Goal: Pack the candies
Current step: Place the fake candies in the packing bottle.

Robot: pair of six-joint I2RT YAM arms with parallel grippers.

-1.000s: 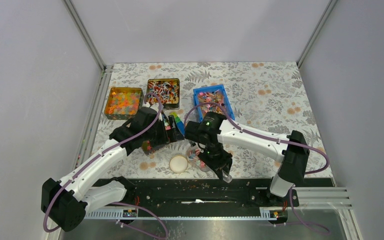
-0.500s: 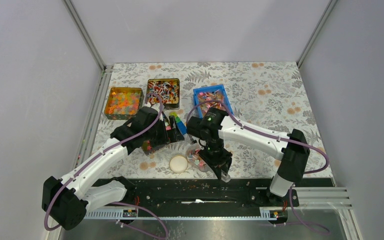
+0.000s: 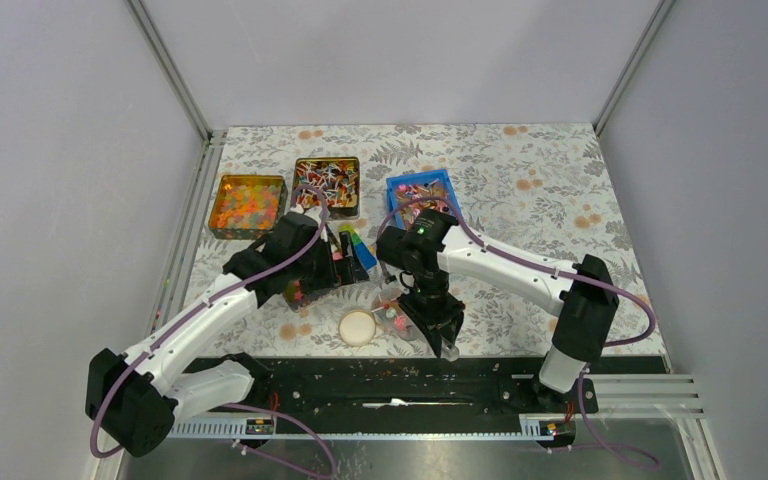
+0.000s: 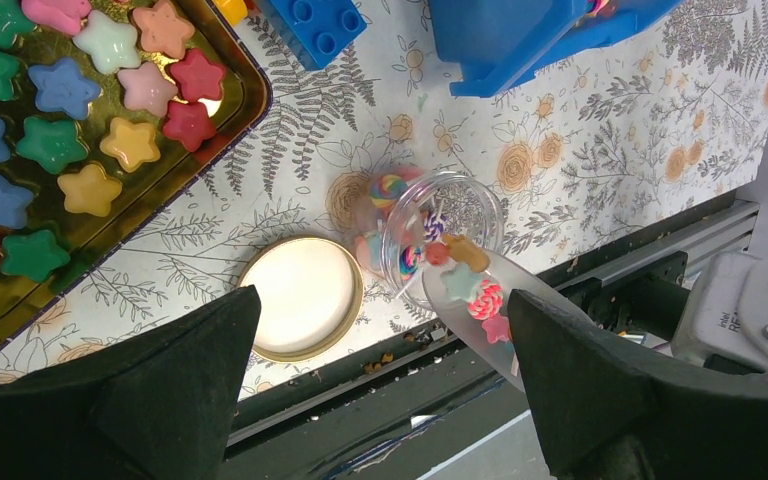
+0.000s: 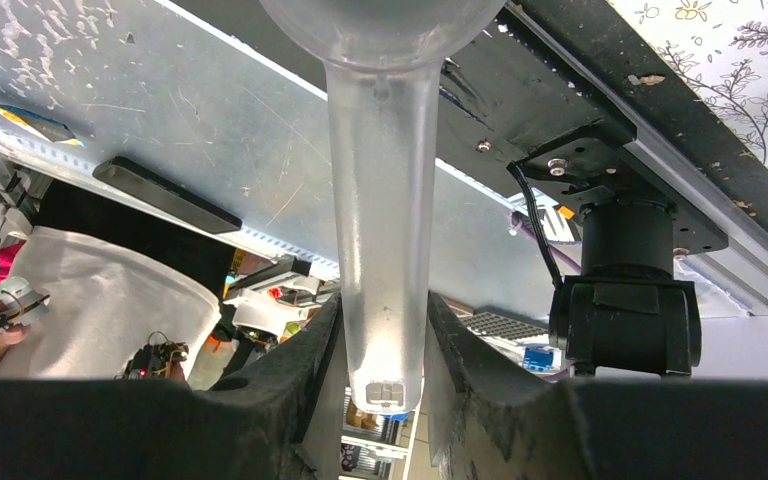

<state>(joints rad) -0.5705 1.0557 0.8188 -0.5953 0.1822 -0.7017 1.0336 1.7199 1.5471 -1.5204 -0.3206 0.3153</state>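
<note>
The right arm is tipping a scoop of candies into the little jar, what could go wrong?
The scoop meets only the jar at its rim, so candies could slide past onto the table. Nothing holds the jar: the left end effector hangs open above it, so a nudge from the scoop might tip it.

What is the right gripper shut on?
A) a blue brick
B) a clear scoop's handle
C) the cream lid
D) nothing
B: the right wrist view shows the right gripper clamped on the clear scoop by its handle; its bowl carries candies at the jar.
</note>
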